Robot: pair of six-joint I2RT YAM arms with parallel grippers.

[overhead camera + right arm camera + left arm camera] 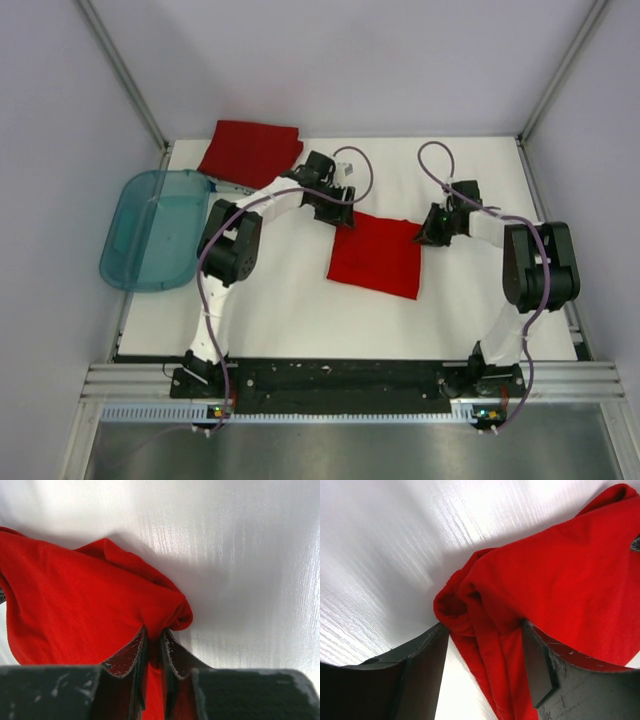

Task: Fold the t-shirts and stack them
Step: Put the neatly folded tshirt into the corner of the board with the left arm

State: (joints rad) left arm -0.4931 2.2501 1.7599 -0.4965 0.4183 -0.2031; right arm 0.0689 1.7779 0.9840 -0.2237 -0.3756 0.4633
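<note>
A red t-shirt (375, 255), folded into a rectangle, lies in the middle of the white table. My left gripper (338, 213) is at its far left corner, and in the left wrist view (485, 630) the jaws stand apart with the shirt's (560, 575) bunched edge between them, not pinched. My right gripper (428, 232) is at the far right corner, and in the right wrist view (154, 635) it is shut on a fold of the shirt (75, 600). A second folded red t-shirt (250, 150) lies at the back left.
A translucent teal plastic tub (150, 230) sits at the table's left edge, overhanging it. Grey walls and metal frame posts (125, 70) enclose the table on three sides.
</note>
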